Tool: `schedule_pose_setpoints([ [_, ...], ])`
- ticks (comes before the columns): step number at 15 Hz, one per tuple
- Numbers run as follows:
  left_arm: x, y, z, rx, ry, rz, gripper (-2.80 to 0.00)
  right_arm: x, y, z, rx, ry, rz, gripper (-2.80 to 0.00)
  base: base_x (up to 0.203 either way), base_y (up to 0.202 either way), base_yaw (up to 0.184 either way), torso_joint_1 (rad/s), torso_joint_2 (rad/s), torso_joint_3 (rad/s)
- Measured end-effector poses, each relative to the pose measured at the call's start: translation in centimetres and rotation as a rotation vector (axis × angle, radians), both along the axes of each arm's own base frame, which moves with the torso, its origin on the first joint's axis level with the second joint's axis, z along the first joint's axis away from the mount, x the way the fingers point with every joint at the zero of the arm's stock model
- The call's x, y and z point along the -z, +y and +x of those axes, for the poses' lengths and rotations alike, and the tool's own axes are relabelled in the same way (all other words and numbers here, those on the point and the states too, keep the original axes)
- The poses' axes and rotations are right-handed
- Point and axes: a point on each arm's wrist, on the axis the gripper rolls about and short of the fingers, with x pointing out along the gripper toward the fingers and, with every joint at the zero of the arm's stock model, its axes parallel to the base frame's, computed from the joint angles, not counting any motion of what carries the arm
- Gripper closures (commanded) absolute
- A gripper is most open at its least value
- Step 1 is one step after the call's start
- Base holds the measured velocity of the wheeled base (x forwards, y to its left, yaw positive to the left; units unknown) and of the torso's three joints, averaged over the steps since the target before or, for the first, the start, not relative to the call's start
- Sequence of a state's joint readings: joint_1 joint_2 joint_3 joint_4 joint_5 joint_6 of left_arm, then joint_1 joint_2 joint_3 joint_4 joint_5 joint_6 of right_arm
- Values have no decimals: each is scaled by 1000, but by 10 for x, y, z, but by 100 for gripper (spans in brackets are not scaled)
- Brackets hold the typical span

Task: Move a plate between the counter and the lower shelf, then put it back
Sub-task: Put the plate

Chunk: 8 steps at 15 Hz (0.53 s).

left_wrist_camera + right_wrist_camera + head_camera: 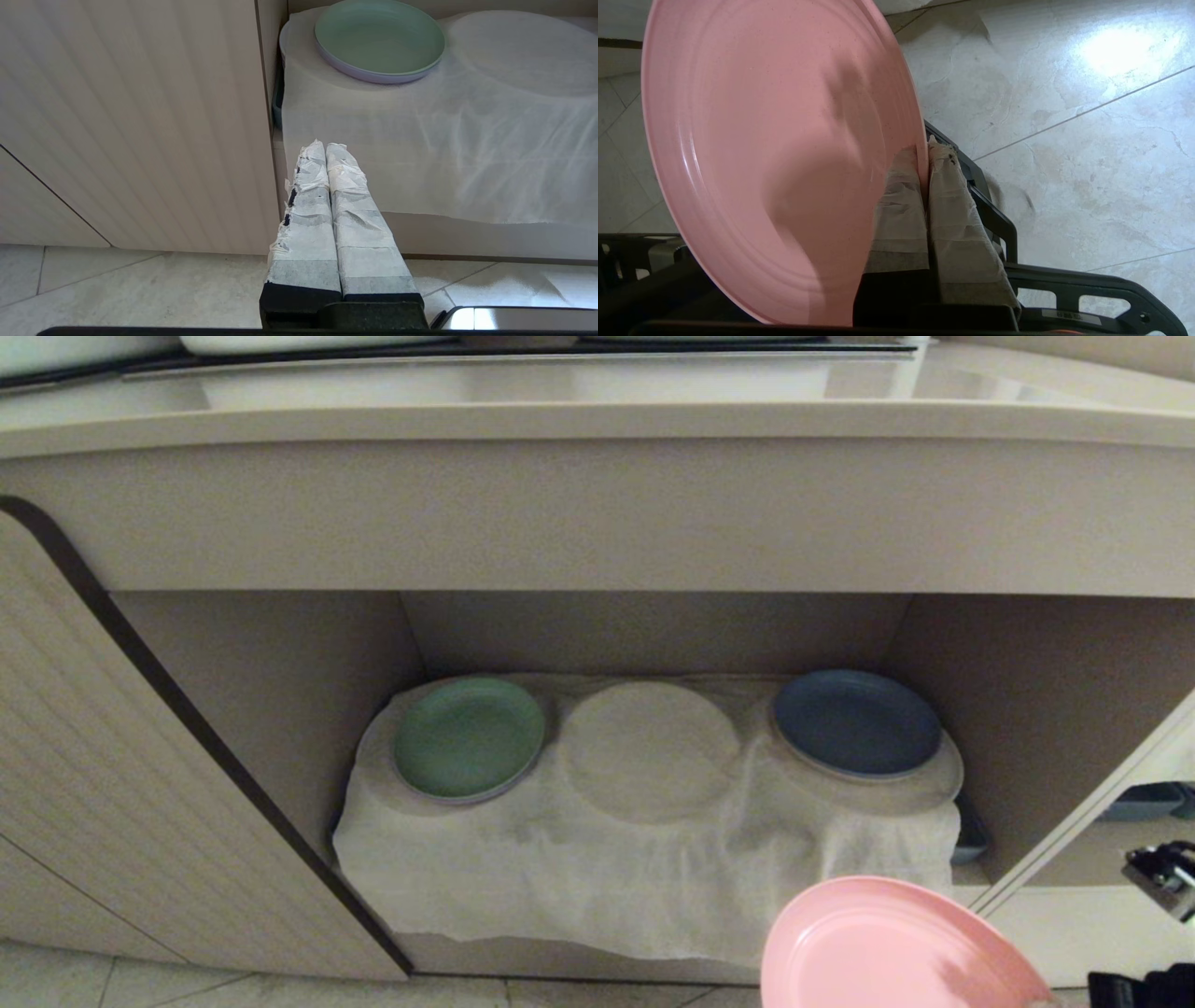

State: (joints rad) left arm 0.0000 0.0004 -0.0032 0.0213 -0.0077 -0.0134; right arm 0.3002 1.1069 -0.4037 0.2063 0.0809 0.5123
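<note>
The right gripper (923, 161) pinches the rim of the plate (775, 154), its two taped fingers (952, 196) closed hard on either side of the thin edge. From that pinch the pink disc fans out away from the wrist, tilted, its hollow face turned up toward the head camera and nothing but floor tiles (1064, 140) beneath it. In the head view the plate (887, 947) hangs low and to the right, just in front of the shelf (1027, 709) and below the level of its board, clear of the draped cloth (607, 887).

On that cloth a green plate (469, 737) sits on the left hump and a blue plate (857, 722) on the right; the middle hump (651, 747) is bare. That free spot lies up, inward and to the left of the held plate.

The counter (597, 420) runs overhead, well apart from the plate.

The left gripper (325, 154) idles by the cabinet door (140, 116), fingers pressed together on nothing, farther from the plate than the right.
</note>
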Motion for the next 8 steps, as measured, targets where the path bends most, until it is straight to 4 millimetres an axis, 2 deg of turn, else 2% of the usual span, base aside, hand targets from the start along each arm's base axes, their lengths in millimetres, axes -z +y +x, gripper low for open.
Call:
schedule_pose_setpoints([
  [8, 0, 0, 0, 0, 0, 0, 0, 13, -11, -33, 31, 2, -30, 0, 0, 0, 0, 0, 0, 0],
])
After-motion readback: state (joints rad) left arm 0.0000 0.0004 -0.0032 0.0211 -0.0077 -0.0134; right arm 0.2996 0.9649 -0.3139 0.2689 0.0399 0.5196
